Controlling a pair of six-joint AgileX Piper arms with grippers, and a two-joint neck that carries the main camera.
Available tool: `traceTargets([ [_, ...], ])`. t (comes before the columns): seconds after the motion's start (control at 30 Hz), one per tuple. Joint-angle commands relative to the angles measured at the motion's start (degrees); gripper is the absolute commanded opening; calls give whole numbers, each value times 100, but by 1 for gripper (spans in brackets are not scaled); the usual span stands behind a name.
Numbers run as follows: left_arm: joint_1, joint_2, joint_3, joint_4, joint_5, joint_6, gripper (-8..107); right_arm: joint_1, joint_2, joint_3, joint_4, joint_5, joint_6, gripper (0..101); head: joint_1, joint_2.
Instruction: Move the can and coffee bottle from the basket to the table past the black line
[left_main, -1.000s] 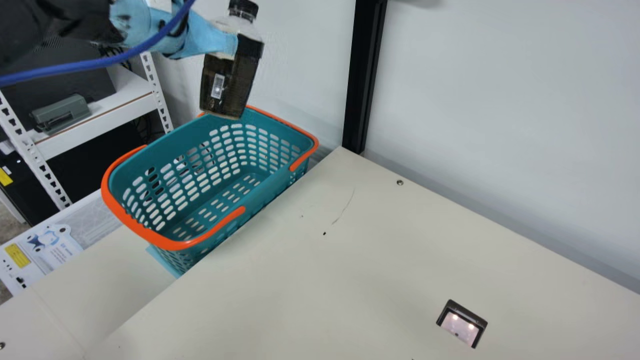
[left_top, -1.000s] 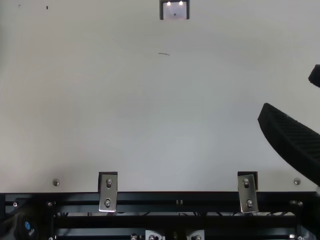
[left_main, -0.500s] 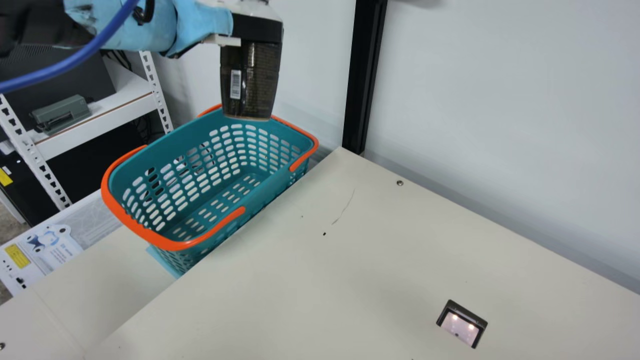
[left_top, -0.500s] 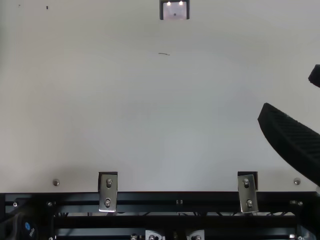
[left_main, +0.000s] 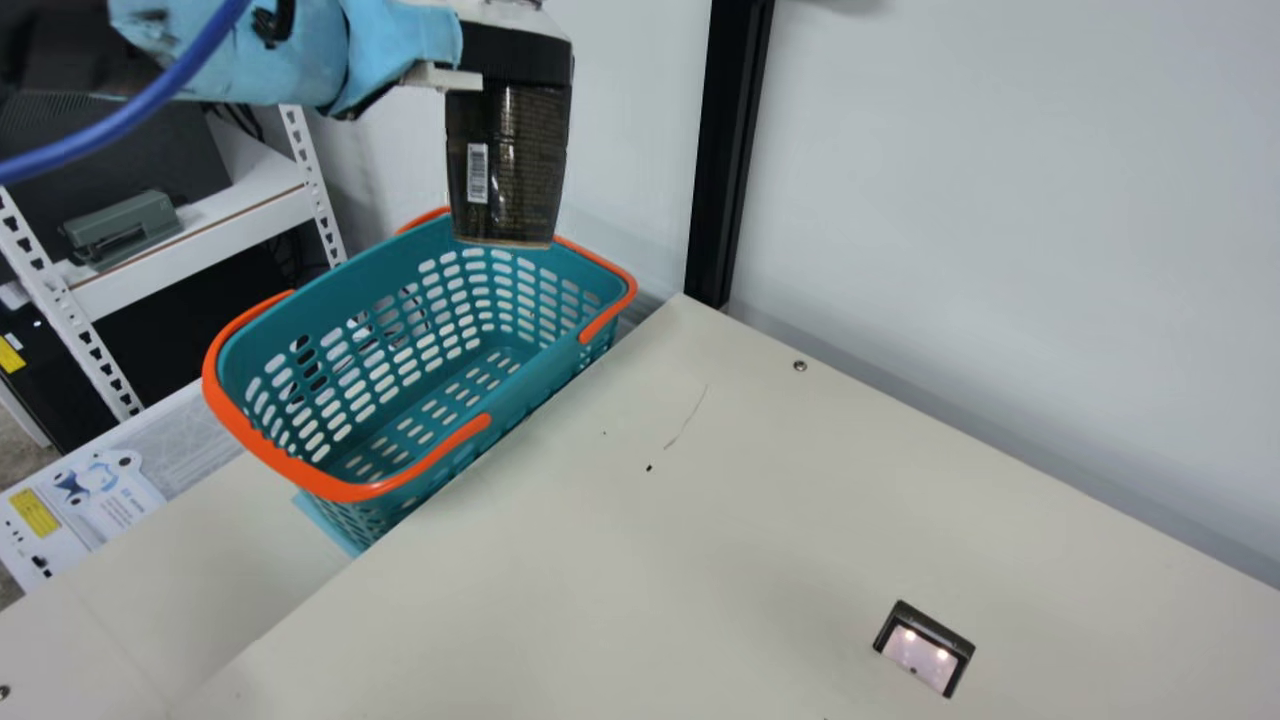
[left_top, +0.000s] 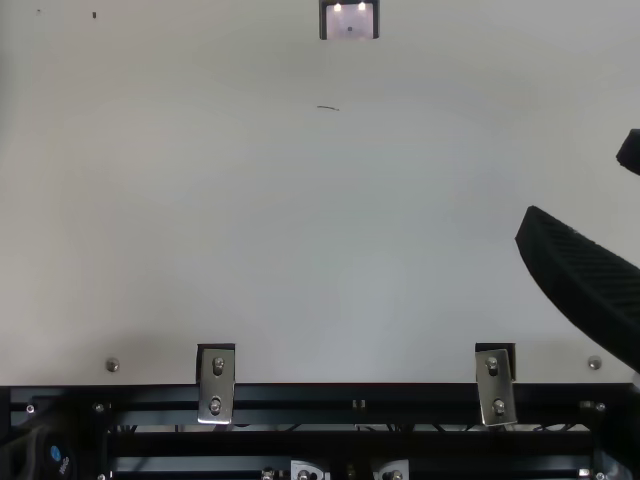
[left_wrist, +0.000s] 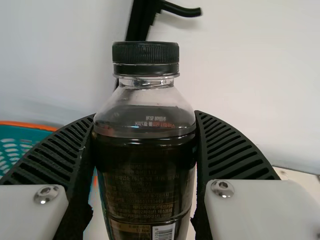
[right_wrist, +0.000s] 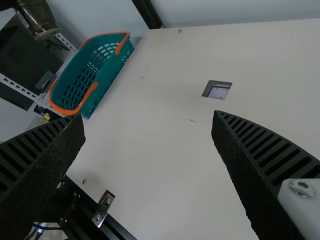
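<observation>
Currently, L gripper pinches the dark-brown clear-plastic coffee bottle w/ ribbed black cap btwn its two pads, one on each side at the label's upper part. Bottle approx. upright, off the tbl; main view has its base overlapping the far rim of the teal perforated plastic basket w/ orange handles. Can't tell if it's directly above. Basket itself stands beside the raised edge of the cream flat-topped table.

R gripper: jaws spread wide, over the tbl at the R side, per top view.

Misc. obs.: black-framed rectangular recess set in tbl top; thin curved dark scratch near the basket side. Black vertical metal post at tbl's far corner, next to pale wall. Grey-green boxy desk device on white slotted-metal shelf unit, behind basket.
</observation>
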Motion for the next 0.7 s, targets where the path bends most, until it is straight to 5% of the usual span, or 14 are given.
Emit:
traceTargets([
  [0.0, -46, -194, 137, -69, 87, -102, 10, 0, 0, 0, 0, 0, 0, 101, -212, 25],
  [0.3, -399, -1005, 736, -266, 349, -778, 10, 0, 0, 0, 0, 0, 0, 101, -211, -177],
  [0.67, -549, -1314, 939, -413, 418, -1214, 10, 0, 0, 0, 0, 0, 0, 101, -213, -2101],
])
